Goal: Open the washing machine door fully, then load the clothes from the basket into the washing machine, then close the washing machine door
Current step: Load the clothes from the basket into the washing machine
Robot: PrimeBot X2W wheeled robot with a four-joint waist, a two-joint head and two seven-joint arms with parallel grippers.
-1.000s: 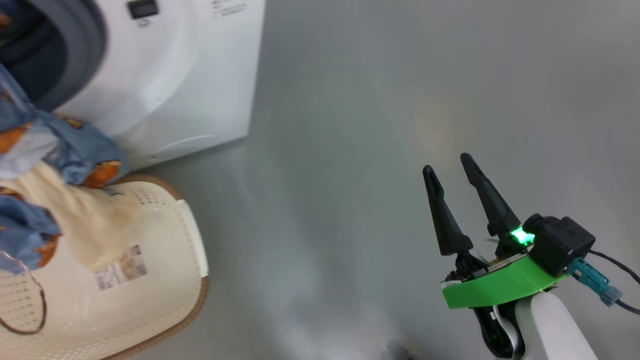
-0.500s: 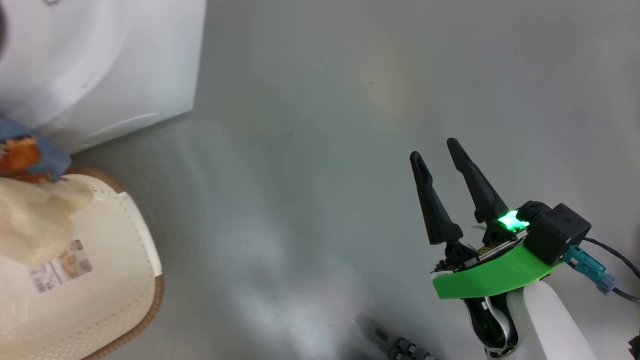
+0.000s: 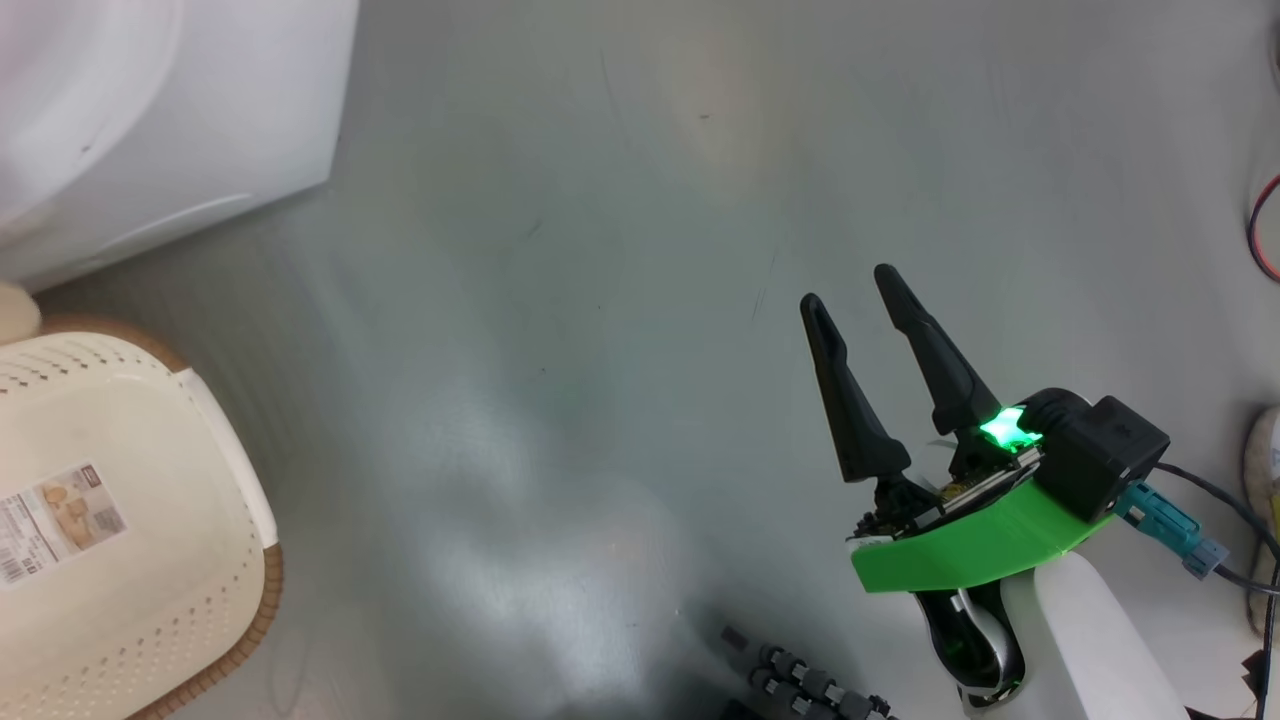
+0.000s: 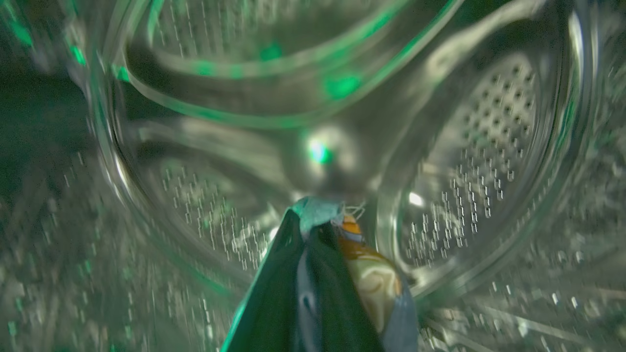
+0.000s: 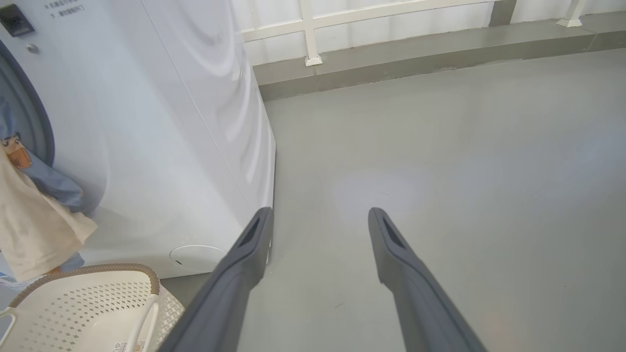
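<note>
My left gripper (image 4: 318,215) is deep inside the washing machine's steel perforated drum (image 4: 489,161), shut on a light blue and orange piece of the clothes (image 4: 371,278). The white washing machine (image 3: 150,120) stands at the upper left of the head view. More clothes (image 5: 34,220), blue and cream, hang out of its opening over the grey gasket (image 5: 34,117). Below them sits the cream perforated basket (image 3: 130,560) with its brown rim (image 5: 83,303). My right gripper (image 3: 848,286) hovers open over bare floor, well to the right (image 5: 320,212). The washing machine door is out of view.
Grey floor (image 3: 600,300) stretches right of the machine. A red and black cable (image 3: 1262,220) lies at the far right edge, and a black ribbed part (image 3: 800,685) at the bottom. A white railing (image 5: 313,34) on a low kerb runs behind.
The head camera has swung right, so machine and basket slid left and the hanging clothes left that view. The right gripper stays open in the same pose.
</note>
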